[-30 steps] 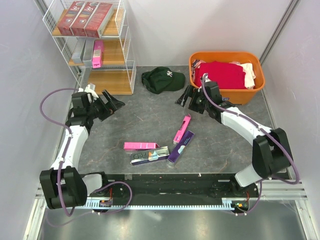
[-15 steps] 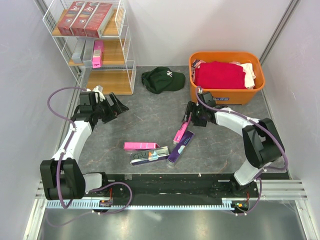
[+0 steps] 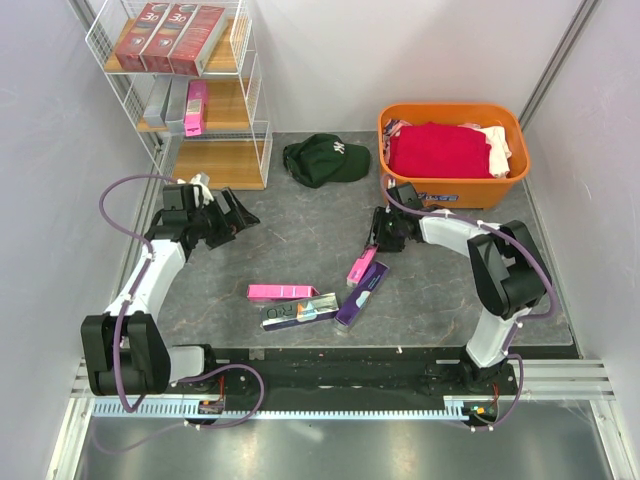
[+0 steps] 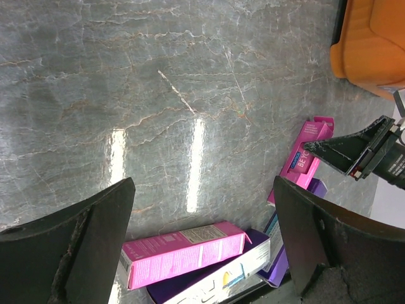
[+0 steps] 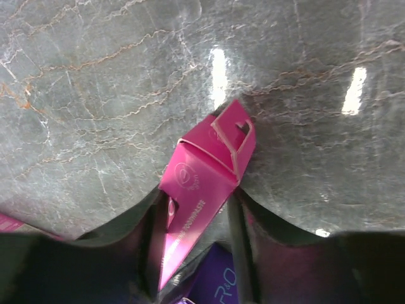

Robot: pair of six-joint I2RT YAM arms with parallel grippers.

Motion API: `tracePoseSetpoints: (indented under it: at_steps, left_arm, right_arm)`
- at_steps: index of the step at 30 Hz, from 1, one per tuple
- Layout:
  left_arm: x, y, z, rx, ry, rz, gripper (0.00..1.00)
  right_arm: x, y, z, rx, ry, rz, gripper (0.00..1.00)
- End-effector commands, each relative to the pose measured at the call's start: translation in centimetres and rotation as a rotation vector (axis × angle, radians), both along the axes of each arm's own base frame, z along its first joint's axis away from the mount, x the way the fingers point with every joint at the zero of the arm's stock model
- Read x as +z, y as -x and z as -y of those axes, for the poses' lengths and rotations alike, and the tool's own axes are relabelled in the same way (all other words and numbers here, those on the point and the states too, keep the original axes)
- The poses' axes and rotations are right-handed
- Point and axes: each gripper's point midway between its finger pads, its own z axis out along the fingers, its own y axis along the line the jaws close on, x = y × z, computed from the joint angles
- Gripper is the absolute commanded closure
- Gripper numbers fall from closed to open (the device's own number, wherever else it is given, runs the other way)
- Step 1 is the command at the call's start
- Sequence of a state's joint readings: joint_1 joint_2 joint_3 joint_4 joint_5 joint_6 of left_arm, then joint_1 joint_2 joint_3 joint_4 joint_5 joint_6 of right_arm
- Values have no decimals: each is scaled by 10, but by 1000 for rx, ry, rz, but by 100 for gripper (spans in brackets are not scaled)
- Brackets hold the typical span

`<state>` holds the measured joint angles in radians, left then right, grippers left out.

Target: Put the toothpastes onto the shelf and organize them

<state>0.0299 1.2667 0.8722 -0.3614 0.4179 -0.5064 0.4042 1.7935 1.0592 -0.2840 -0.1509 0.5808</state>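
Note:
Several toothpastes lie on the floor: a pink box (image 3: 282,292), a shiny box (image 3: 300,311), a purple box (image 3: 362,293) and a tilted hot pink box (image 3: 361,266). My right gripper (image 3: 378,238) is shut on the far end of that hot pink box (image 5: 205,171), a finger pressed against each long side. My left gripper (image 3: 235,212) hangs open over bare floor left of the pile; its wrist view shows the pink box (image 4: 183,250) below its wide fingers (image 4: 95,234). The shelf (image 3: 205,110) holds red boxes (image 3: 170,35) on top, and silver and pink ones (image 3: 196,105) on the middle board.
An orange tub (image 3: 450,140) full of clothes stands at the back right, just behind my right arm. A dark green cap (image 3: 325,158) lies between tub and shelf. The shelf's bottom board (image 3: 220,162) carries nothing.
My right gripper came down from beside the tub onto the hot pink box and its jaws closed around it. My left gripper shifted slightly right, staying open.

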Motion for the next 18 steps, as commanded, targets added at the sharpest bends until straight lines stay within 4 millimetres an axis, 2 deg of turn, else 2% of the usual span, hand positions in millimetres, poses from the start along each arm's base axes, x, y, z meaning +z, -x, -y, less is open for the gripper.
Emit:
tracePoseSetpoints:
  at_steps: [1,4,7,10,11,13,14,18]
  left_arm:
    - [18,-9,1,-32,-37,67,3]
    - [26,-9,4,-44,-30,86,3]
    - [35,-9,11,-74,3,104,2]
    - [47,-9,19,-105,43,127,2]
    - [52,-9,23,-117,63,138,2]
    - [60,-10,26,-130,83,161,2]
    - [64,-11,28,-131,96,166,2]
    - [80,-15,35,-137,153,207,2]
  right_arm:
    - [-2,-1,-3,22,13,0,56]
    - [10,-5,-5,20,-1,29,62]
    - [32,-14,-10,8,-31,85,65]
    - [60,-26,-15,-12,-72,161,67]
    - [76,-33,-17,-17,-93,206,68]
    - [91,-39,-17,-40,-106,249,68]
    - [108,-45,-19,-51,-131,293,69]
    - [153,-60,-20,-117,-196,409,69]
